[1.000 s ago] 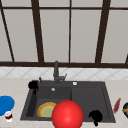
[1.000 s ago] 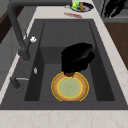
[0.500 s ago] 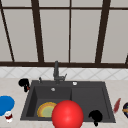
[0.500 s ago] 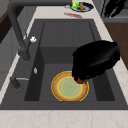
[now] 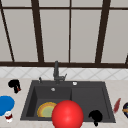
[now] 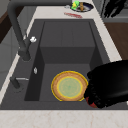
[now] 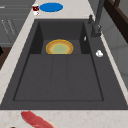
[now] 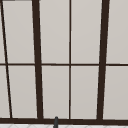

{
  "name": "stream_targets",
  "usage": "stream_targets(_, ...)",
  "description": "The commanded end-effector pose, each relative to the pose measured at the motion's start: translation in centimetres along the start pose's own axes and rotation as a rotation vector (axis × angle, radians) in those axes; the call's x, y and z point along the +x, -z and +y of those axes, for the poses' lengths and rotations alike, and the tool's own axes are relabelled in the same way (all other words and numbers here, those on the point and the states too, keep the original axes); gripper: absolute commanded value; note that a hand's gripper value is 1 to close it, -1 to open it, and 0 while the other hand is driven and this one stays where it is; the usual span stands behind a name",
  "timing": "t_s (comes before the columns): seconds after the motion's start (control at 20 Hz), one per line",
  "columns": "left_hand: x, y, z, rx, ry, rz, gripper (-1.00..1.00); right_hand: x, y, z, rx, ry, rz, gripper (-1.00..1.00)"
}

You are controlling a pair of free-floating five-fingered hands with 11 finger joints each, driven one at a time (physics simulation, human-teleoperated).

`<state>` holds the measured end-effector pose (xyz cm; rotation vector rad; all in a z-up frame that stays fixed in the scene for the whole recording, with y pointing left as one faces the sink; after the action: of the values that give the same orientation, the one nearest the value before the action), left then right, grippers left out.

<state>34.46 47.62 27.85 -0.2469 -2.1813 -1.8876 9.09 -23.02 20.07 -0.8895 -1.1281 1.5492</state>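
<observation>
My left hand (image 5: 14,84) hangs over the counter left of the sink, its fingers curled round a small red thing (image 5: 18,89). In the left side view this hand (image 6: 110,86) looms large at the lower right, with the red thing (image 6: 91,104) peeking out under it. My right hand (image 5: 95,116) floats at the sink's front right edge, holding nothing; in the left side view its straight fingers (image 6: 114,7) show at the top right. A yellow plate (image 5: 45,110) (image 6: 69,85) (image 7: 59,47) lies flat in the left basin. A big red ball (image 5: 67,115) sits low in the front view.
The dark sink (image 5: 87,93) has a faucet (image 5: 56,72) at its back rim. A blue plate (image 5: 5,104) and a small cup (image 5: 8,116) stand on the left counter. On the right counter are a red strip (image 5: 116,105) and a bowl (image 6: 81,6).
The left hand has drifted left from above the basin to over the left counter, growing larger in the left side view. The right hand, the plate and the ball have stayed put.
</observation>
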Motion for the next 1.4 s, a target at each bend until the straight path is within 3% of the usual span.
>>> stream_targets(0.0, 1.1, -3.2, -0.2, 0.018, -0.006, -0.005, 1.00, 0.0, 0.0, 0.0, 0.000, 0.000, 0.000, 0.00)
stream_targets(0.3, 2.8, -8.2, -0.7, 0.021, -0.003, -0.007, 1.00, 0.0, 0.0, 0.0, 0.000, 0.000, 0.000, 0.00)
stream_targets(0.6, 4.3, -13.4, -3.9, 0.017, 0.021, -0.010, 1.00, 0.0, 0.0, 0.0, 0.000, 0.000, 0.000, 0.00)
stream_targets(0.75, 4.7, -15.9, -6.7, 0.040, 0.030, -0.018, 1.00, 0.0, 0.0, 0.0, 0.000, 0.000, 0.000, 0.00)
stream_targets(0.85, 4.3, -17.2, -8.0, 0.053, 0.026, -0.021, 1.00, 0.0, 0.0, 0.0, 0.000, 0.000, 0.000, 0.00)
stream_targets(1.1, 3.3, -20.6, -11.6, 0.040, 0.024, -0.012, 1.00, 0.0, 0.0, 0.0, 0.000, 0.000, 0.000, 0.00)
stream_targets(1.2, 2.3, -20.4, -13.1, 0.018, 0.008, 0.000, 1.00, 0.0, 0.0, 0.0, 0.000, 0.000, 0.000, 0.00)
stream_targets(1.35, 0.3, -20.3, -15.2, 0.016, 0.009, 0.010, 1.00, 0.0, 0.0, 0.0, 0.000, 0.000, 0.000, 0.00)
